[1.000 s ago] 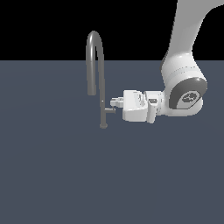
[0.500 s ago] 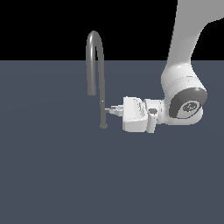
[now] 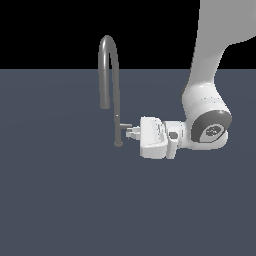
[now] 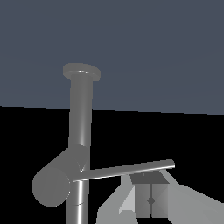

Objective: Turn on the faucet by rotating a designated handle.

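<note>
The faucet (image 3: 118, 95) is a tall grey gooseneck, its arched spout ending toward the exterior view's left. Low on its stem, the handle (image 3: 126, 125) sticks out as a short stub toward the exterior view's right. My gripper (image 3: 132, 132) lies level with the floor, its tips right at the handle's end. In the wrist view the faucet stem (image 4: 81, 113) runs to its round base, and the handle's slim rod (image 4: 127, 169) crosses just over my gripper (image 4: 151, 194). The fingers (image 4: 143, 197) are pressed together, shut, holding nothing, and touch or nearly touch the rod.
The white arm (image 3: 210, 75) comes down from the exterior view's upper right to a wrist (image 3: 207, 127) beside the faucet. A flat dark grey floor (image 3: 75, 200) spreads all around. Nothing else stands on it.
My gripper and wrist have moved downward beside the faucet stem, staying against the handle. The handle's outer end appears to have stayed at about the same height.
</note>
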You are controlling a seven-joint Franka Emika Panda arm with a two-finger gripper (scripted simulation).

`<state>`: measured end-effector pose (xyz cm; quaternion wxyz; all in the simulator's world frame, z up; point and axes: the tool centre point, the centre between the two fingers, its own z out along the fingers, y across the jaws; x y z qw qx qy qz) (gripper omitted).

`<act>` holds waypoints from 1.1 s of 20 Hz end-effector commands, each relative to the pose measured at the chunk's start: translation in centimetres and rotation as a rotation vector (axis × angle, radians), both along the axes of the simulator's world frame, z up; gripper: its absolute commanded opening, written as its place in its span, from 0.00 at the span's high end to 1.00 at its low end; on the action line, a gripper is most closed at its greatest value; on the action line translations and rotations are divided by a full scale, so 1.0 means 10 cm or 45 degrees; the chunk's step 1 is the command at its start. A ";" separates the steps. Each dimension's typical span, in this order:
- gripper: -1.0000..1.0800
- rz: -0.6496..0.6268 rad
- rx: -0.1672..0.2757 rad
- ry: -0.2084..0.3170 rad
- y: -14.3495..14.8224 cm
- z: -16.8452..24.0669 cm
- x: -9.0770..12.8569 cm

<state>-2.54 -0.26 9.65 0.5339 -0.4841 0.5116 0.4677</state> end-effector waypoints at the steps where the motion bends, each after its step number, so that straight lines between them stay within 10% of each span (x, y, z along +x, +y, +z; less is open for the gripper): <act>1: 1.00 -0.001 -0.001 0.009 0.00 -0.09 0.01; 22: 1.00 0.000 -0.001 0.024 -0.03 -0.51 0.30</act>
